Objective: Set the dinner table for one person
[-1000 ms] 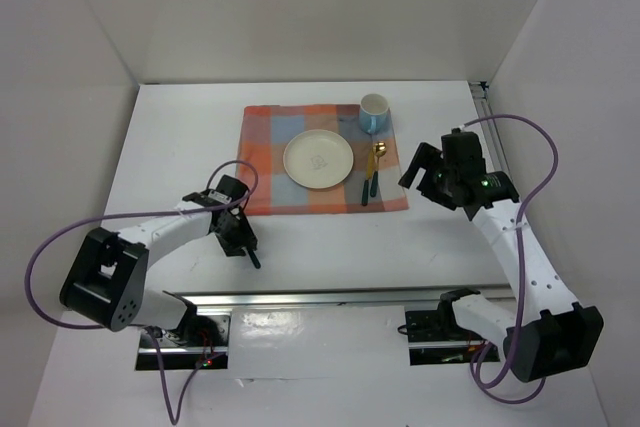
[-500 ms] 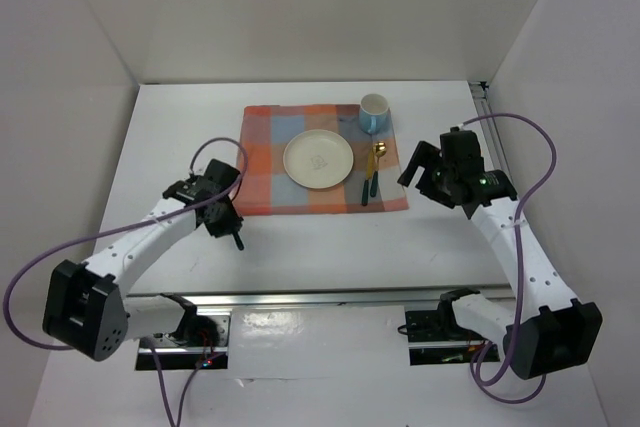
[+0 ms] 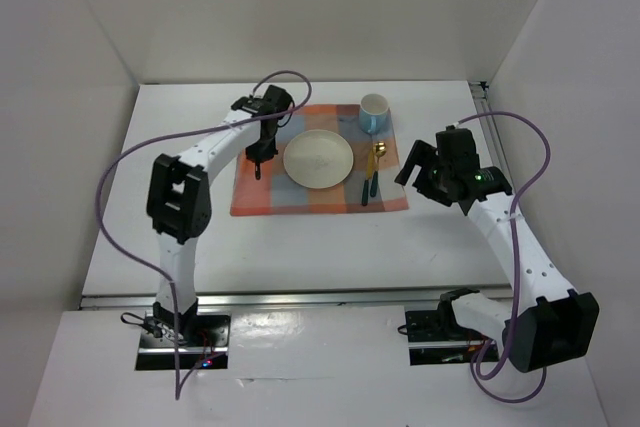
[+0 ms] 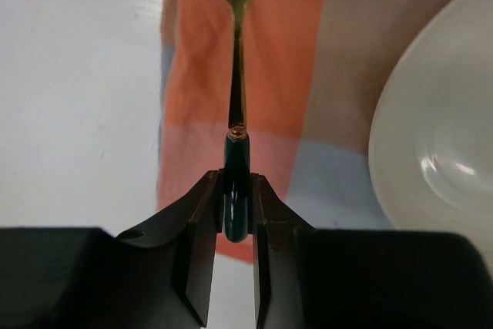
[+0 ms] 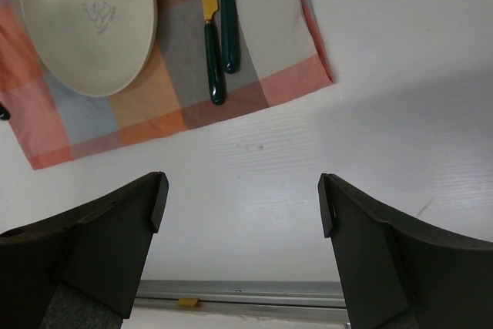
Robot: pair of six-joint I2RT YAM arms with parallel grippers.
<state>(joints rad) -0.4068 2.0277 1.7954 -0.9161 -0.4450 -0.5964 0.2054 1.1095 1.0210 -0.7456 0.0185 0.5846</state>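
Note:
My left gripper (image 3: 258, 161) (image 4: 236, 179) is shut on the dark green handle of a gold utensil (image 4: 237, 113). It holds it over the left part of the orange-and-blue checked cloth (image 3: 270, 192) (image 4: 285, 52), just left of the cream plate (image 3: 318, 158) (image 4: 439, 136). The utensil's head is cut off at the top of the left wrist view. My right gripper (image 3: 420, 167) (image 5: 243, 198) is open and empty above the white dinner table (image 3: 300, 247), right of the cloth.
A gold knife (image 5: 208, 52) and a second green-handled utensil (image 5: 229, 28) lie on the cloth right of the plate (image 5: 85, 21). A pale blue mug (image 3: 373, 112) stands at the cloth's far right corner. A metal rail (image 3: 320, 297) runs along the near edge.
My left arm has swung from the table in front of the cloth's left corner up to the cloth's left side beside the plate, carrying the utensil. The right arm has barely moved.

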